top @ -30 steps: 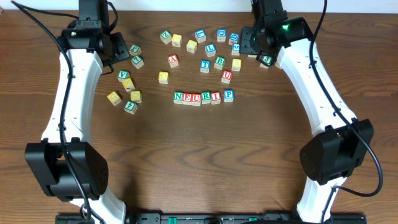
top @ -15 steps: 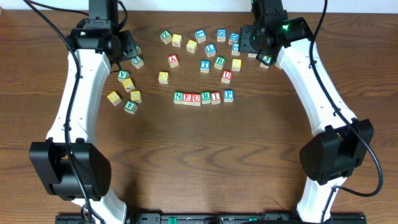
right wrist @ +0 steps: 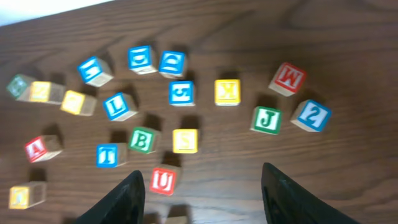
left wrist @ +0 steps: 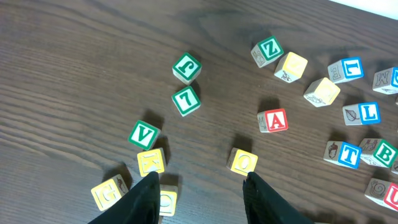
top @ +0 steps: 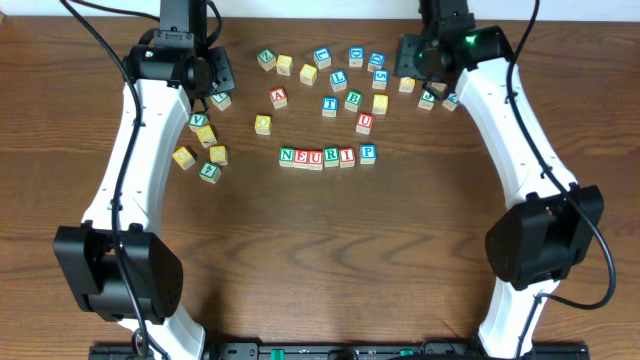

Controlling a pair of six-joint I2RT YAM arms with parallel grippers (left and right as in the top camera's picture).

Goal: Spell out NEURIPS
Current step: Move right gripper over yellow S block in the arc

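Observation:
Six letter cubes stand in a row at mid-table: green N, red E, red U, green R, red I, blue P. Behind the row a plain-looking yellow cube sits among loose cubes. My right gripper hangs open above the table with nothing between its fingers; a spare red U cube lies by its left finger. My left gripper is open and holds nothing, over bare wood between a yellow O cube and another yellow cube.
Loose cubes spread across the back: green V, yellow G, red A, blue L, green B, blue T, green J, red W. Both arms' bases stand at the front edge.
The left arm has swung rightward along the back. The right arm has shifted right and back, uncovering cubes near the green J, and its jaws have spread wider.

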